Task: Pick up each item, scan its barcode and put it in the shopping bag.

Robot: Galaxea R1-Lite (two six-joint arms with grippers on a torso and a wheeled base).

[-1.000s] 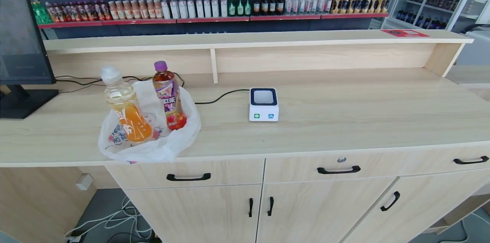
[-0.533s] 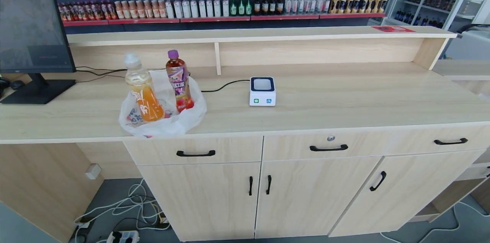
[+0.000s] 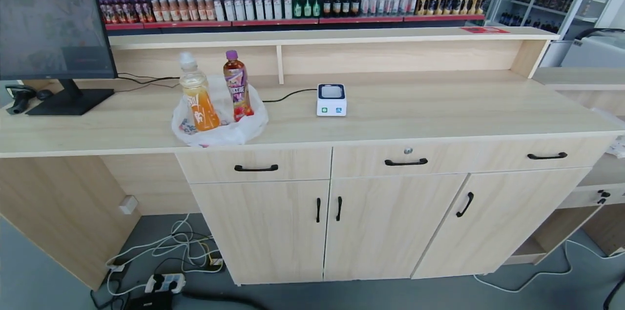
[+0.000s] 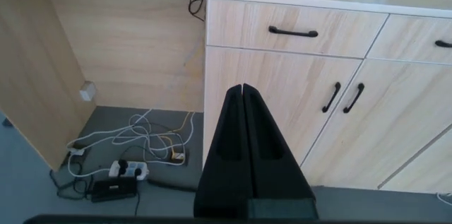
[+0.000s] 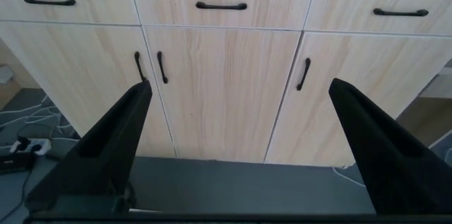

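Orange bottle (image 3: 199, 105) and red bottle (image 3: 238, 86) stand in the bag (image 3: 246, 128); your left gripper (image 4: 243, 91) is together, right gripper (image 5: 240, 88) apart.

A pale wooden worktop (image 3: 439, 114) runs across the shop, with a raised ledge (image 3: 332, 35) along its far side and a red sticker (image 3: 483, 30) near the ledge's right end. A dark monitor (image 3: 53, 31) stands at the left end. Below are drawers (image 3: 256, 168) and cabinet doors (image 3: 263, 227) with black handles. Cables (image 3: 166, 246) and a power strip (image 3: 165, 281) lie on the floor. Drink shelves (image 3: 293, 7) line the back wall.
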